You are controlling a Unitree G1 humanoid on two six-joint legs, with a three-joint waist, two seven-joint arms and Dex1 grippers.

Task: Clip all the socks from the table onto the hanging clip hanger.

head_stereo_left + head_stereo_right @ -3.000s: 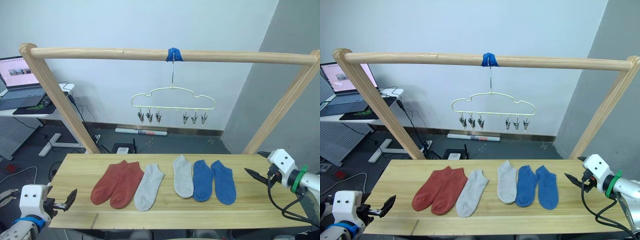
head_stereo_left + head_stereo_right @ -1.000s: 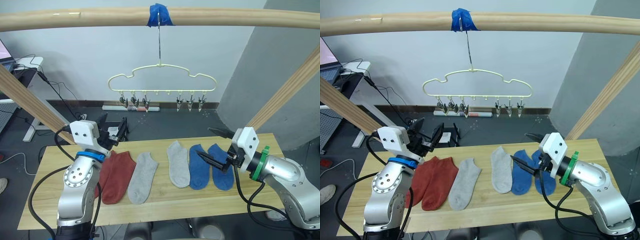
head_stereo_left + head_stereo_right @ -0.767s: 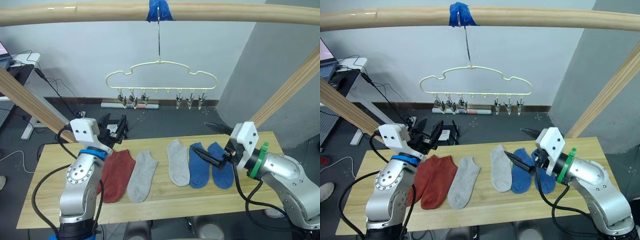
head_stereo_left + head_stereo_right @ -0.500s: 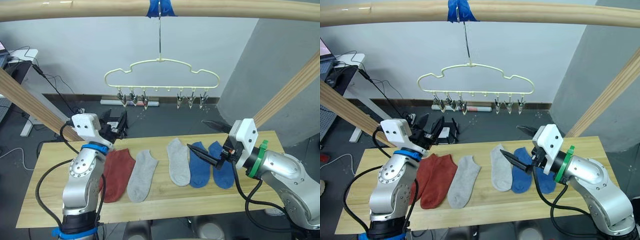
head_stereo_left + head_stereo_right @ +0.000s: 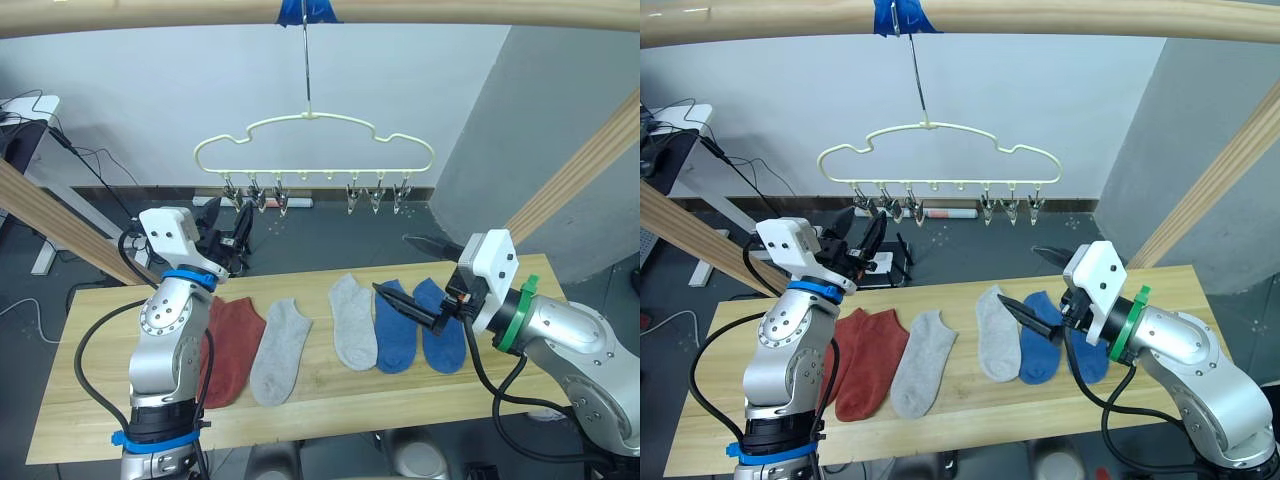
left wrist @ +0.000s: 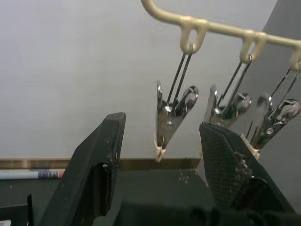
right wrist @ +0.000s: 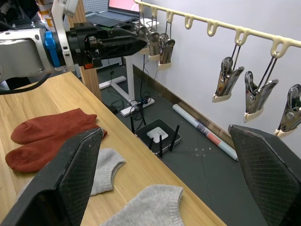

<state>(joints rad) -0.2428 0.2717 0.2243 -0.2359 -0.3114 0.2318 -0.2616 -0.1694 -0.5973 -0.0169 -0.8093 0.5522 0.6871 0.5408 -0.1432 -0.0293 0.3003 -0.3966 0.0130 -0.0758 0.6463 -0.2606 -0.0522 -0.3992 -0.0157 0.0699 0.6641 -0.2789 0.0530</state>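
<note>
The pale yellow clip hanger (image 5: 315,140) hangs by its hook from the taped rail, clips in two groups of three. My left gripper (image 5: 225,222) is raised and open just below the left clips; in the left wrist view the leftmost clip (image 6: 169,117) hangs between and beyond its fingers (image 6: 101,169). My right gripper (image 5: 410,272) is open above the blue socks (image 5: 394,325), empty. On the table (image 5: 90,400) lie rust-red socks (image 5: 228,345), partly behind my left arm, two grey socks (image 5: 280,345) (image 5: 352,320) and two blue socks (image 5: 440,322).
A round wooden rail with blue tape (image 5: 300,10) spans overhead on slanted posts (image 5: 50,215) (image 5: 580,165). Behind the table, on the dark floor, sit a black router (image 7: 157,136) and a paper roll (image 7: 202,129). A desk (image 5: 20,110) stands far left.
Both arms came up from the table's ends. Over the last second my left gripper rose toward the left clips and my right gripper edged left over the blue socks. The camera shifted too.
</note>
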